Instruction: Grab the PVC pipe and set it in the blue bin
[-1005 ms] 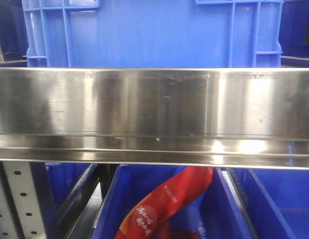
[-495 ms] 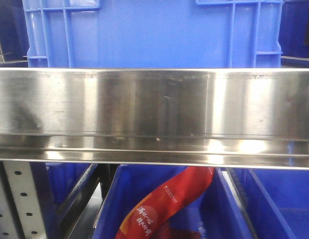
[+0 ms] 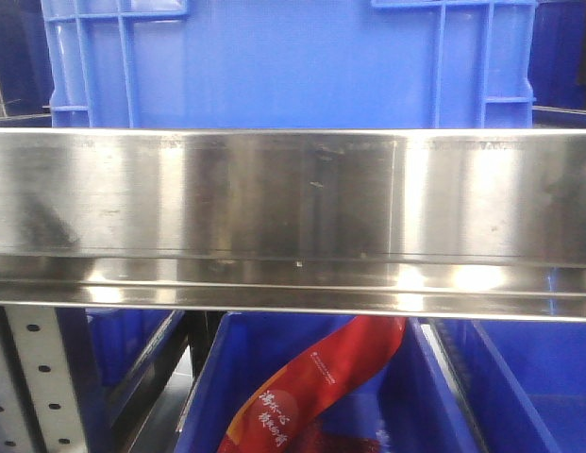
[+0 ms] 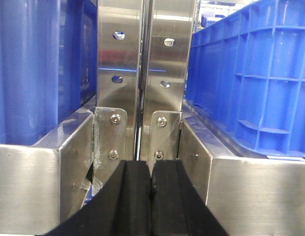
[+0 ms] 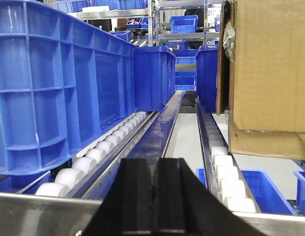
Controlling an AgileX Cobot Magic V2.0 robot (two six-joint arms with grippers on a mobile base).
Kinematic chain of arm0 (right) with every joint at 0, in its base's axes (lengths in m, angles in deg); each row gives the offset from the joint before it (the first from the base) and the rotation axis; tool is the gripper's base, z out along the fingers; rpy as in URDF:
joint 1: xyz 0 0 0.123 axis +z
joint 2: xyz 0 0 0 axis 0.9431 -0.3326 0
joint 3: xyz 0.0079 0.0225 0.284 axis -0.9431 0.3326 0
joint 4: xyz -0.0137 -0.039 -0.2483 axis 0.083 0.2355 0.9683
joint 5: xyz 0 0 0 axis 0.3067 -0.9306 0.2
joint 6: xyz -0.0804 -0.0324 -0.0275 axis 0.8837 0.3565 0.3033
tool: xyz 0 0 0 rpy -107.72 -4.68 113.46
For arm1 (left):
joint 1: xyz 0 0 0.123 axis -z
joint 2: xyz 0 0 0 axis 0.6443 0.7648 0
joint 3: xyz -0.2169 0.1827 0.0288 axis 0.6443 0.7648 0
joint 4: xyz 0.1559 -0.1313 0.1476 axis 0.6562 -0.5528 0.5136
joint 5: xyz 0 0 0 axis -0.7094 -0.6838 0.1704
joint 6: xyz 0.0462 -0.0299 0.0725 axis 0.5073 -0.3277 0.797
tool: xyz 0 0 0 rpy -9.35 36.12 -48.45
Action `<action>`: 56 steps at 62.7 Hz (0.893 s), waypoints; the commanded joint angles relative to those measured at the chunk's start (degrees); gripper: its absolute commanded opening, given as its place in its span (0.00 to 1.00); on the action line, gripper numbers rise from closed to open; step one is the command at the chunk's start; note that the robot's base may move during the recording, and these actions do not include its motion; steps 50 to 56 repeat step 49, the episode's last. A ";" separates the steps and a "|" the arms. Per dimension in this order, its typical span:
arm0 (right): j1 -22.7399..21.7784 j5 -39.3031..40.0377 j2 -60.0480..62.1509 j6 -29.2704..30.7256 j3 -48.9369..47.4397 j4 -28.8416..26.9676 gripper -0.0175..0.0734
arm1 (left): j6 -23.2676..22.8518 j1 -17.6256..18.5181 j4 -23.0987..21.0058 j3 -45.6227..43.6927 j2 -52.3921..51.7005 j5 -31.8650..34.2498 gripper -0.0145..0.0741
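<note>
No PVC pipe shows in any view. A blue bin [image 3: 283, 61] stands on the steel shelf [image 3: 293, 198] straight ahead in the front view. Below the shelf is another blue bin [image 3: 406, 396] holding a red printed bag [image 3: 316, 387]. My left gripper [image 4: 152, 169] is shut with nothing between its black fingers, facing a steel upright [image 4: 145, 73] between two blue bins [image 4: 250, 78]. My right gripper [image 5: 153, 169] is shut and empty too, over the shelf's front rail, between roller tracks [image 5: 100, 152].
A cardboard box [image 5: 267, 73] sits on the right roller track [image 5: 226, 172]. A row of tall blue bins [image 5: 59, 83] lines the left track. Further blue bins [image 5: 184, 22] stand on racks behind. A perforated steel post [image 3: 38, 387] is at lower left in the front view.
</note>
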 commanded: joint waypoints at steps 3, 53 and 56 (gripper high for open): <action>-0.23 1.33 0.19 0.38 0.00 0.33 0.01 | 0.04 -0.18 0.21 -0.06 -0.32 0.46 0.04; -0.23 1.33 0.19 0.38 0.00 0.33 0.01 | 0.04 -0.18 0.21 -0.06 -0.32 0.46 0.04; -0.23 1.33 0.19 0.38 0.00 0.33 0.01 | 0.04 -0.18 0.21 -0.06 -0.32 0.46 0.04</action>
